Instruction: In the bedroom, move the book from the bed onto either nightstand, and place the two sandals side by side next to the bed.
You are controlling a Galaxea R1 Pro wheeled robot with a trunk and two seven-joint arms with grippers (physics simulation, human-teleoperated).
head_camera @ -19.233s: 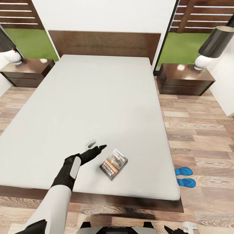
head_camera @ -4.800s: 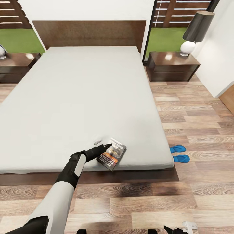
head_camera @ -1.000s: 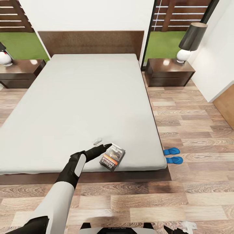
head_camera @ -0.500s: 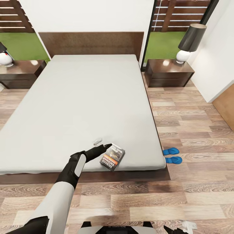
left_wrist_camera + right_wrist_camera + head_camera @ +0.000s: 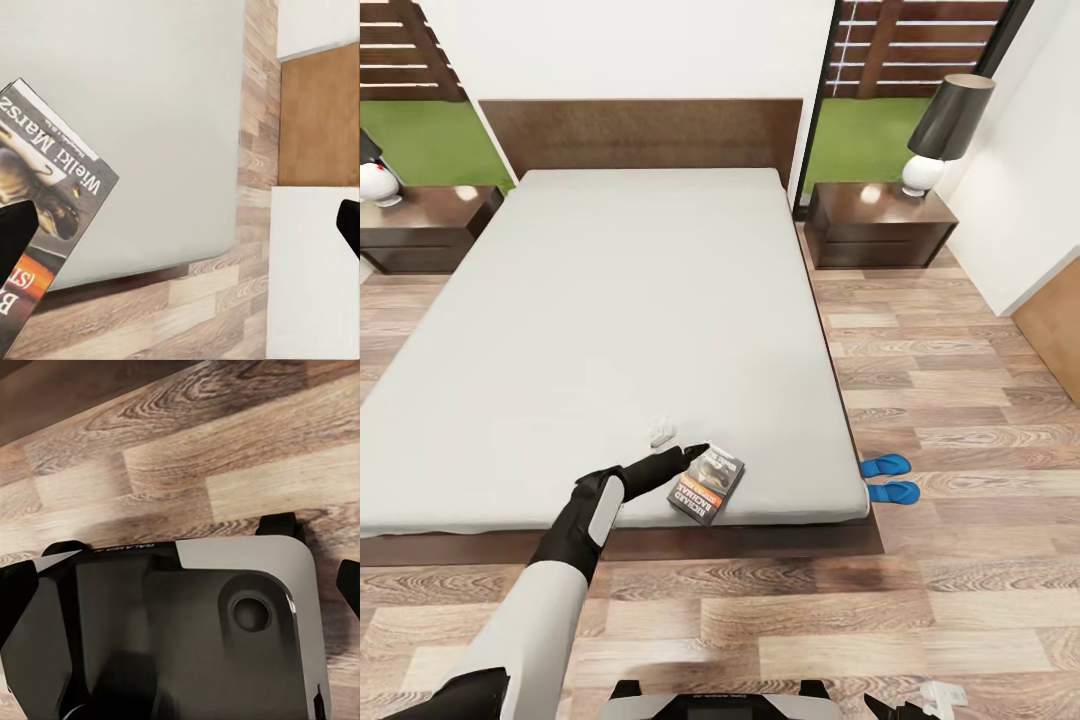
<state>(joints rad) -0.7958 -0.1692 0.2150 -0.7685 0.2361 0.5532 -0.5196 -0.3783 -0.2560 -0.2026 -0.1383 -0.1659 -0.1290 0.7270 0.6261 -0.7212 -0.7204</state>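
The book (image 5: 707,484), dark with an orange band, lies flat on the pale mattress of the bed (image 5: 620,300), close to its foot edge. My left gripper (image 5: 678,443) is open just above it. One dark fingertip (image 5: 15,229) overlaps the book (image 5: 52,187) cover, and the other sits far off to the side. The two blue sandals (image 5: 890,478) lie side by side on the floor by the bed's right foot corner. A nightstand (image 5: 878,225) stands right of the headboard, another nightstand (image 5: 425,225) left of it. My right gripper (image 5: 180,589) is open over my own base.
Each nightstand carries a lamp (image 5: 940,130) with a white base and dark shade. Wood floor (image 5: 960,380) runs along the bed's right side up to a white wall (image 5: 1030,180). My base (image 5: 187,630) is at the bed's foot.
Over the last second the arm and book have barely moved. Since the oldest frame the view has pulled back and the book lies nearer the foot edge.
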